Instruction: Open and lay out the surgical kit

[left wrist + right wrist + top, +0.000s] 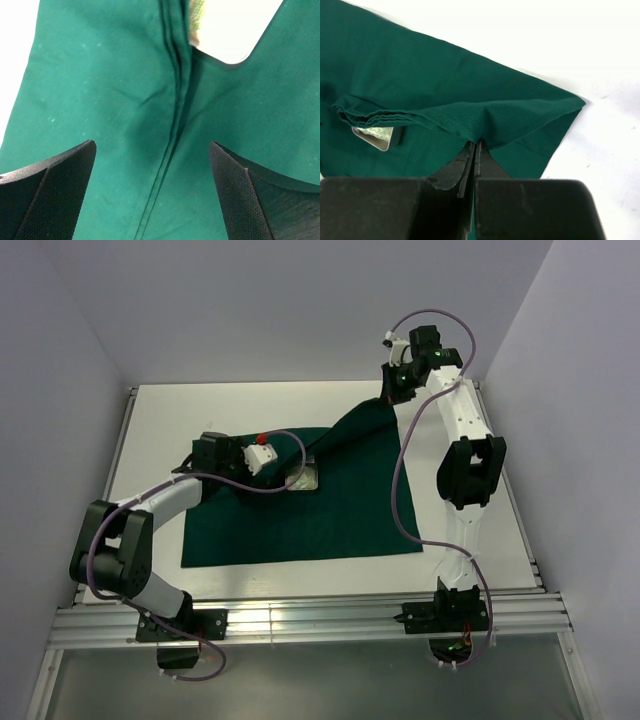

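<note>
The dark green cloth wrap (330, 510) of the surgical kit lies spread on the white table. Its back right corner is lifted toward my right gripper (388, 398), which is shut on a fold of the cloth (470, 120); its jaws (476, 146) are pressed together under the fabric. A corner of the steel tray (303, 480) shows under the raised fold, also seen as the tray (377, 136) and the tray (232, 35). My left gripper (152, 160) hovers open just above a cloth seam (172, 115), nothing between its fingers (65, 185). Clamps and tweezers are hidden.
The white table (200, 410) has raised metal rails along its front edge and white walls around it. Purple cables loop along both arms. Bare tabletop (600, 145) lies to the right of the lifted cloth corner.
</note>
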